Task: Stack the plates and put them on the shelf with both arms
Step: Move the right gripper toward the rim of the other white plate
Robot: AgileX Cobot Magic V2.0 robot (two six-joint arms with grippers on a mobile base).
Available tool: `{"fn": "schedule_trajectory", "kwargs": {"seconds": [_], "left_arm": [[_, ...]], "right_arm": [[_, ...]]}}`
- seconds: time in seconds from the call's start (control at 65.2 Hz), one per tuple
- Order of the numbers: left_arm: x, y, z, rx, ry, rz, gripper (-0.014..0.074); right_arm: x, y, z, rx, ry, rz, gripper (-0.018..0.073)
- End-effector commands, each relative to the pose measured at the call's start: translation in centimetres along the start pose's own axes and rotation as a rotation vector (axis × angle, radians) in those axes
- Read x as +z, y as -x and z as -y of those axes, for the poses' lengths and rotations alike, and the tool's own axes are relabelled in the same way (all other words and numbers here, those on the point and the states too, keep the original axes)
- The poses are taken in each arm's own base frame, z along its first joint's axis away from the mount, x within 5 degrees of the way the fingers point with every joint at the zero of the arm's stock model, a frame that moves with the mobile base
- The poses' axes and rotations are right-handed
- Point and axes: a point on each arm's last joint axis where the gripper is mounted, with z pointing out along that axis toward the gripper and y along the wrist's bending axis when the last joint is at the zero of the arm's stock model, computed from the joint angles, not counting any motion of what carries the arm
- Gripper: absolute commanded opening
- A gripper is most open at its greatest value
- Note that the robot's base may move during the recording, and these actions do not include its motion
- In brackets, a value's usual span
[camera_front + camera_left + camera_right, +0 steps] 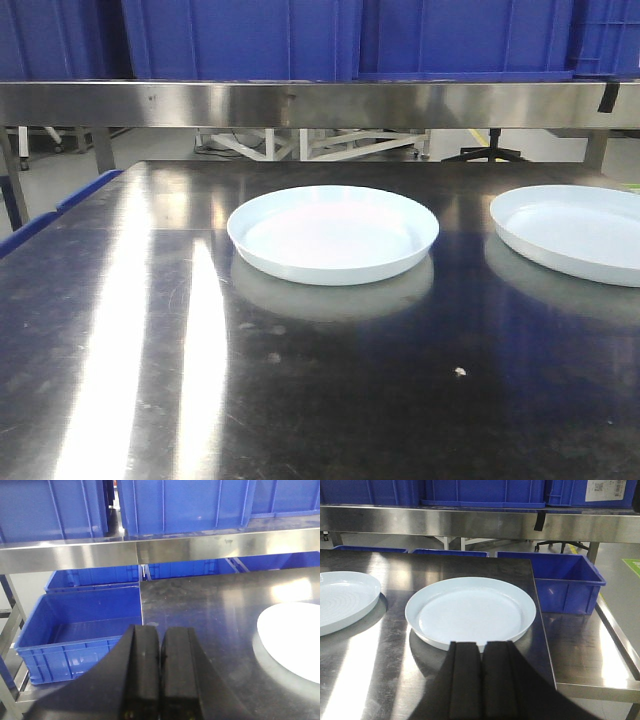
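Note:
Two white plates lie apart on the steel table (300, 400). One plate (333, 232) is at the table's middle; the other plate (575, 230) is at the right, cut by the frame edge. In the right wrist view the right plate (470, 611) lies just beyond my right gripper (481, 644), which is shut and empty; the middle plate (342, 600) shows at the left. My left gripper (160, 630) is shut and empty above the table's left part; a plate (292, 640) shows to its right. Neither gripper shows in the front view.
A steel shelf (320, 103) runs across the back above the table and carries blue crates (240, 38). An open blue crate (80, 630) stands left of the table, lower down. Another blue crate (565, 582) stands past the table's right edge.

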Motion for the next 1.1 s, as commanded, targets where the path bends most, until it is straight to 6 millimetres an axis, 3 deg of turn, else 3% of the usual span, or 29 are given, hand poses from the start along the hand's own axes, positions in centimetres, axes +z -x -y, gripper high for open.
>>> {"fn": "schedule_trajectory", "kwargs": {"seconds": [0.0,0.307,0.414,0.629,0.844,1.089], "left_arm": [[-0.2,1.7,-0.2,-0.021,0.011,0.109,0.0082],[-0.2,1.7,-0.2,-0.021,0.011,0.108,0.0082],[-0.2,1.7,-0.2,-0.021,0.011,0.108,0.0082],[-0.2,1.7,-0.2,-0.021,0.011,0.108,0.0082],[-0.2,1.7,-0.2,-0.021,0.011,0.108,0.0082],[-0.2,1.7,-0.2,-0.021,0.011,0.108,0.0082]], "right_arm": [[-0.2,1.0,0.0,-0.01,-0.002,0.108,0.0049],[-0.2,1.2,0.0,-0.01,-0.002,0.137,0.0049],[-0.4,1.9,0.0,0.023,0.002,0.19,0.0049],[-0.1,4.2,-0.2,0.027,0.002,0.057,0.0049],[2.5,7.0,-0.3,0.028,-0.004,-0.327,0.0049],[6.7,9.5,-0.6,0.075,0.001,-0.479,0.0049]]}}
